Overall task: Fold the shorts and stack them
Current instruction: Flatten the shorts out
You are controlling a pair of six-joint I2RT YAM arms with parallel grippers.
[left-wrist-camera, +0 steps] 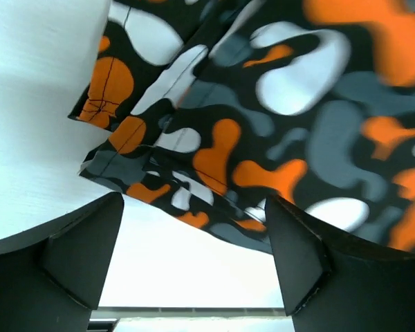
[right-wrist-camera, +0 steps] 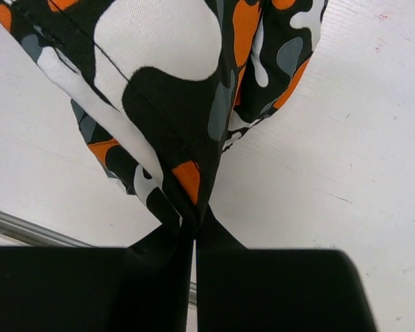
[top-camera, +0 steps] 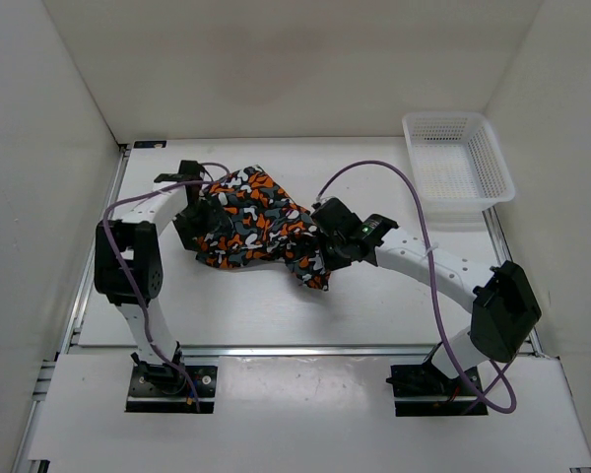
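On the white table (top-camera: 374,305), boxed in by plain pale walls (top-camera: 276,69), the shorts (top-camera: 251,225) lie in a crumpled heap left of centre, between the two arms. A white basket (top-camera: 471,199) sits at the far right corner, well apart from the cloth. A purple cable (top-camera: 374,163) arches above the right arm.

From above, both wrists cover the edges of the heap, so its outline and leg openings cannot be made out. The left wrist view crops the fabric at the top and right.

The shorts are soft and thin, blotched orange, white, grey and black, with stitched hems showing near the left gripper (left-wrist-camera: 194,207). Its dark fingers (left-wrist-camera: 83,256) stand wide apart, with a folded hem hanging just above the gap; I cannot tell whether it touches them. The right gripper (right-wrist-camera: 195,232) is pinched tight on a fold of the shorts, the cloth fanning upward from its tips. The basket is rigid latticed plastic.
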